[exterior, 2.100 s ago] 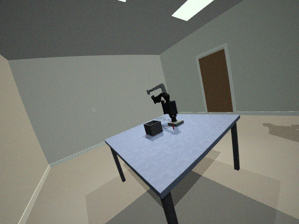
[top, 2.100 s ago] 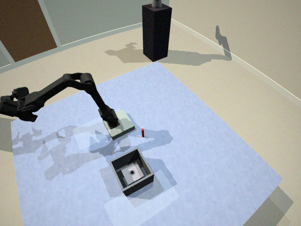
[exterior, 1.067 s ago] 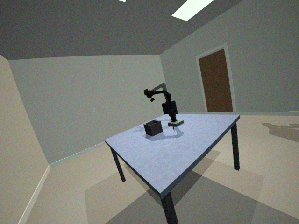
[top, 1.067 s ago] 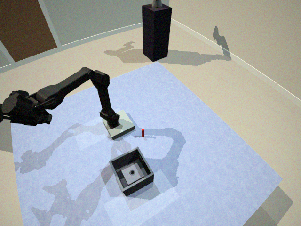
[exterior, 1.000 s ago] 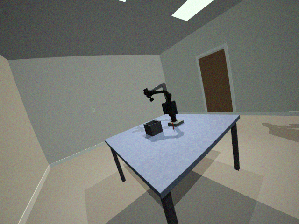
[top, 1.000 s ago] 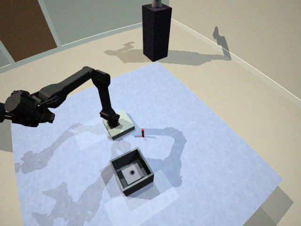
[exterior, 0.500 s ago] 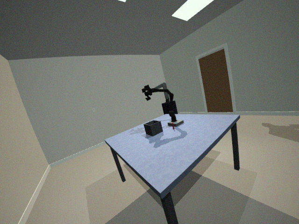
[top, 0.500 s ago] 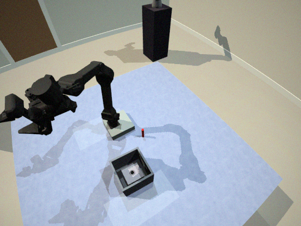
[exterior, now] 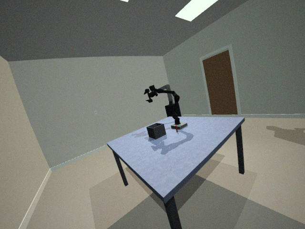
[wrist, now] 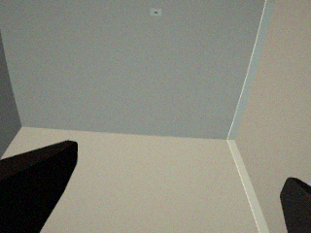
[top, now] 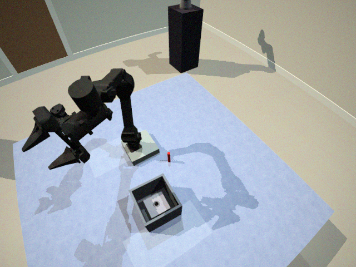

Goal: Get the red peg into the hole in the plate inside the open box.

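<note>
Top view puts the upright red peg (top: 168, 157) (exterior: 176, 129) beside the arm's base plate (top: 146, 143) (exterior: 183, 125), well apart from and below the wide-open, unladen gripper (top: 35, 159) (exterior: 147, 96) (wrist: 183, 171).

Gripper (top: 35, 159) (exterior: 146, 96) (wrist: 183, 171), open: shifted inward from beyond the tabletop's left edge, as the top view has it, to about over that edge; both fingers now in full view there.
</note>
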`<state>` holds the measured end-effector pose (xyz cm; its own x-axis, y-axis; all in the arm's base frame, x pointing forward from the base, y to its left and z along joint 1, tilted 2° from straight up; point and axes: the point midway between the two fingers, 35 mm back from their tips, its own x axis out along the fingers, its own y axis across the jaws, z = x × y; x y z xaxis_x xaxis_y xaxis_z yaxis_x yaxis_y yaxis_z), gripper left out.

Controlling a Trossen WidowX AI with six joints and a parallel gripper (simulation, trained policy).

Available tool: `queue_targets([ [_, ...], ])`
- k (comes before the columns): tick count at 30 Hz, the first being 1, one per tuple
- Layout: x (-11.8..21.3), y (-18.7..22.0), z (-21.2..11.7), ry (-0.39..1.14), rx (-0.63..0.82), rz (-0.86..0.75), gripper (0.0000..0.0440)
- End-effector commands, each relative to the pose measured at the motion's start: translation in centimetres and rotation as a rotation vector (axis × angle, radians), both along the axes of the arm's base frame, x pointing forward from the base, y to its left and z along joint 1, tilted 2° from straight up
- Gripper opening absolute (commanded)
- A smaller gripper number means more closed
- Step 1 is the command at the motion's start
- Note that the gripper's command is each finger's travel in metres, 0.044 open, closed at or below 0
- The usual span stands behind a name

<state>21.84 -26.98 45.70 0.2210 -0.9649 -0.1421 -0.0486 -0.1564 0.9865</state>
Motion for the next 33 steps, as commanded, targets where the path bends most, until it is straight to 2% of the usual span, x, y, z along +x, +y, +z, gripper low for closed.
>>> queue_targets([
  [1,0.8,1.4,-0.2,-0.043,0.018,0.063,0.0440],
  [18,5.6,9.5,-2.6,-0.189,0.193,0.407,0.0440],
  [33,8.1,17.2,-6.5,-0.182,0.407,0.685,0.0440],
])
